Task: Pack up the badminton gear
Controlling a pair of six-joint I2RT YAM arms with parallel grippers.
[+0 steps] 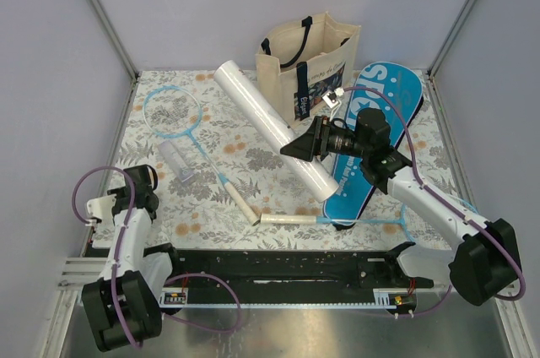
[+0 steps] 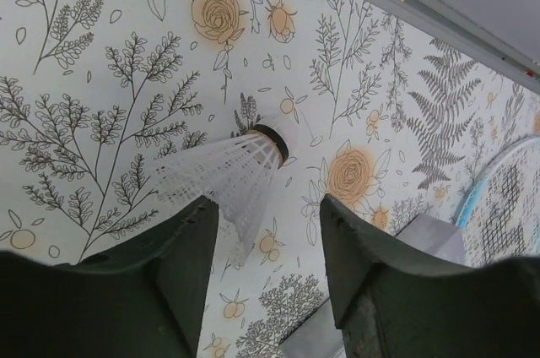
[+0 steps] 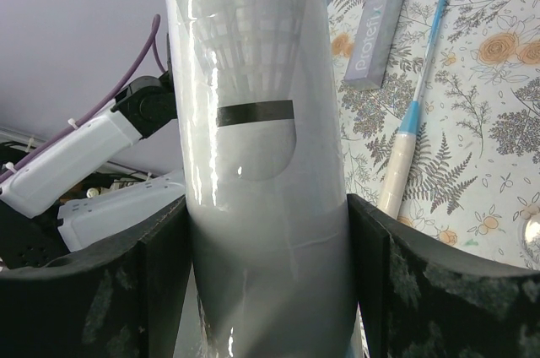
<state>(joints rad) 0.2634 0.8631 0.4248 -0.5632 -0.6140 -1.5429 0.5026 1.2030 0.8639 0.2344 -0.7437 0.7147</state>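
Glossy translucent plastic tube point(image 3: 253, 206); plastic white shuttlecock point(image 2: 228, 172); matt floral tablecloth point(image 2: 76, 3); cream cloth tote bag point(image 1: 283, 58).

The second racket point(image 1: 288, 219) has its head right of the blue case point(image 1: 396, 92), partly hidden by the right arm; handle, shaft and part of the frame show. The right arm point(image 1: 422, 193) covers part of the case's lettering. The white tube point(image 3: 257, 164) runs past the right wrist view's top and bottom. One of the left fingers point(image 2: 173, 273) overlaps the skirt of the shuttlecock point(image 2: 228, 172).
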